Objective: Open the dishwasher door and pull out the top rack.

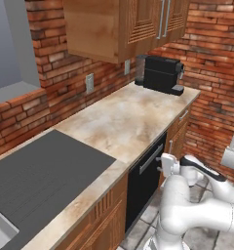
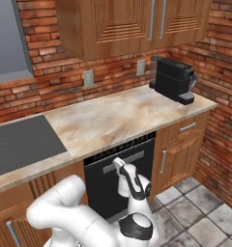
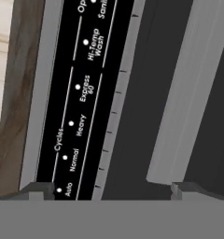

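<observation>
The glossy black dishwasher door (image 1: pixel 142 185) (image 2: pixel 106 195) stands shut under the counter, so the top rack behind it is hidden. Its silver bar handle (image 1: pixel 151 158) (image 2: pixel 135 157) (image 3: pixel 191 88) runs along the top edge. My gripper (image 1: pixel 161 163) (image 2: pixel 116 163) (image 3: pixel 114 189) is just short of the handle, open. In the hand view the dark fingertips (image 3: pixel 39 189) stand wide apart, and the bar's near end lies between them, closer to the right one. The control strip (image 3: pixel 81 98) with its cycle labels sits just left of the bar.
A marble counter (image 1: pixel 124 117) tops the dishwasher, with a black coffee machine (image 1: pixel 160 73) at its far end and a dark sink drainboard at the near end. Brown cabinet doors (image 2: pixel 181 154) flank the dishwasher. A brick wall (image 1: pixel 211 107) closes the corner beyond a grey tiled floor (image 2: pixel 200 202).
</observation>
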